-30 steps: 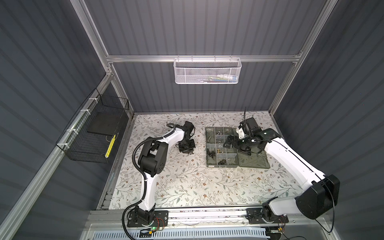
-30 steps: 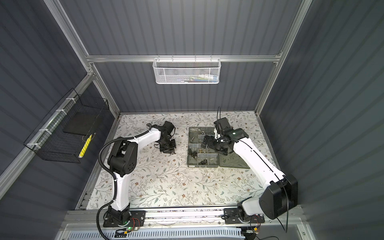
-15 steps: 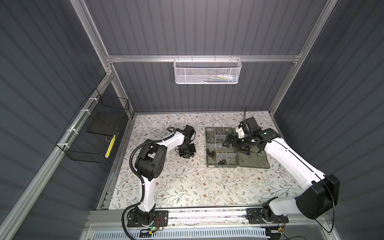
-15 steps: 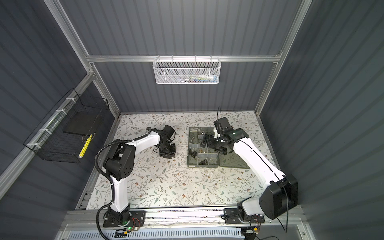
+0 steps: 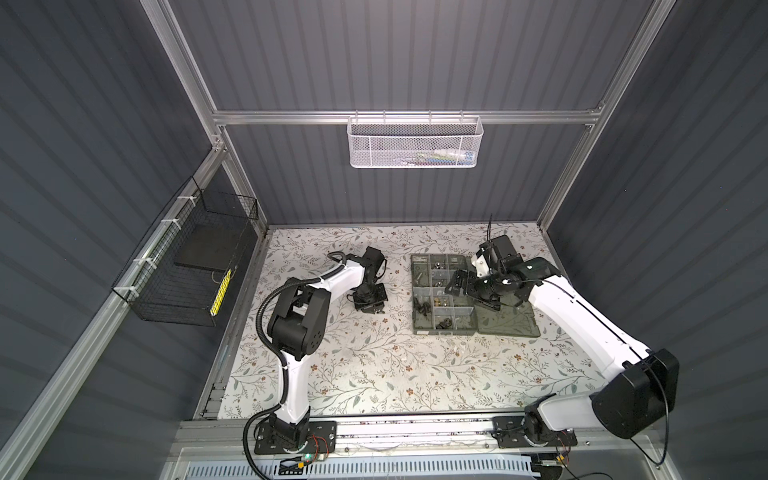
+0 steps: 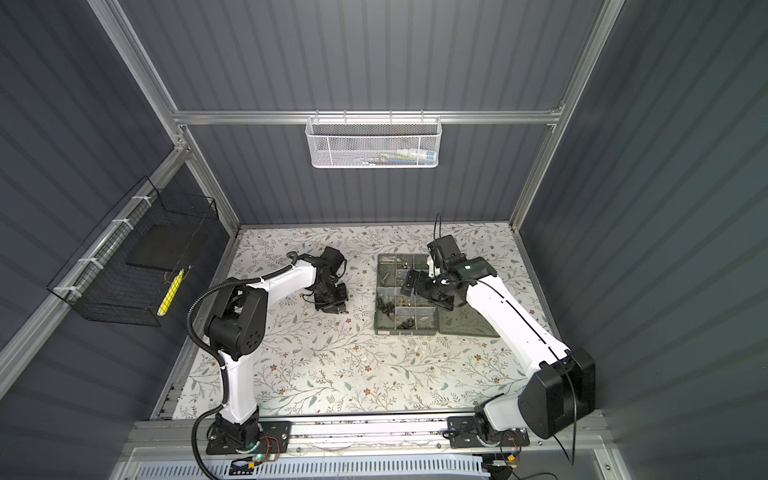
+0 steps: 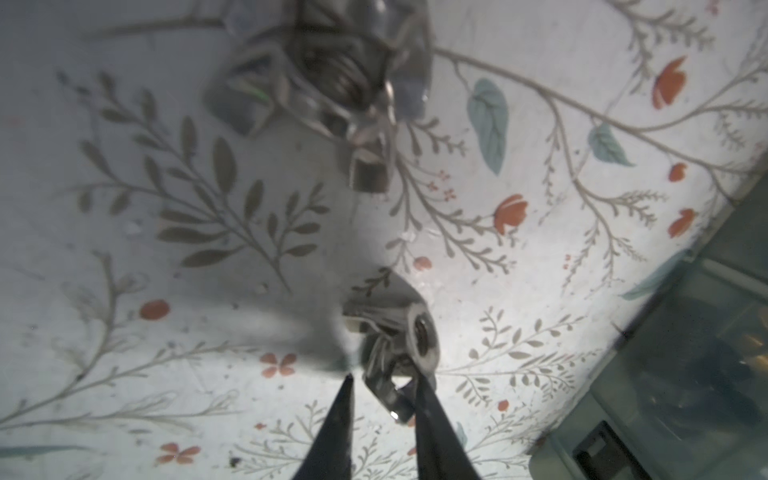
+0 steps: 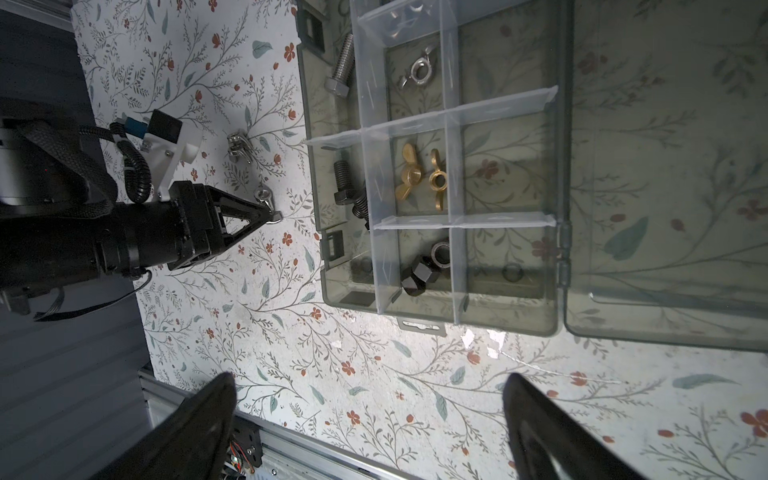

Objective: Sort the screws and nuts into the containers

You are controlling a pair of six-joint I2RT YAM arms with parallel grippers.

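The screws and nuts (image 8: 440, 251) mostly sit in the little rooms of the grey-green box (image 5: 444, 331). The box lies toward the right of the flowery table (image 5: 374, 374).

On the left, the left gripper (image 7: 385, 378) points down at the table, near the box's left side. Its two thin black fingers are almost together. They are on either side of one wing of a silver wing nut (image 7: 399, 332) that rests on the table. Close by lies a small heap of silver pieces (image 8: 239, 147), too blurry to tell apart.

Inside the box, a silver bolt (image 8: 343, 62) lies in one room. The black bolts (image 8: 349, 191) are in the next one. Two gold wing nuts (image 8: 419, 174) share a middle room, and the black nuts (image 8: 415, 276) sit in another.

The right gripper (image 5: 457, 284) hangs over the box. Its jaws are wide apart, with nothing between them. The lid (image 5: 507, 324) lies flat and open on the right of the box.
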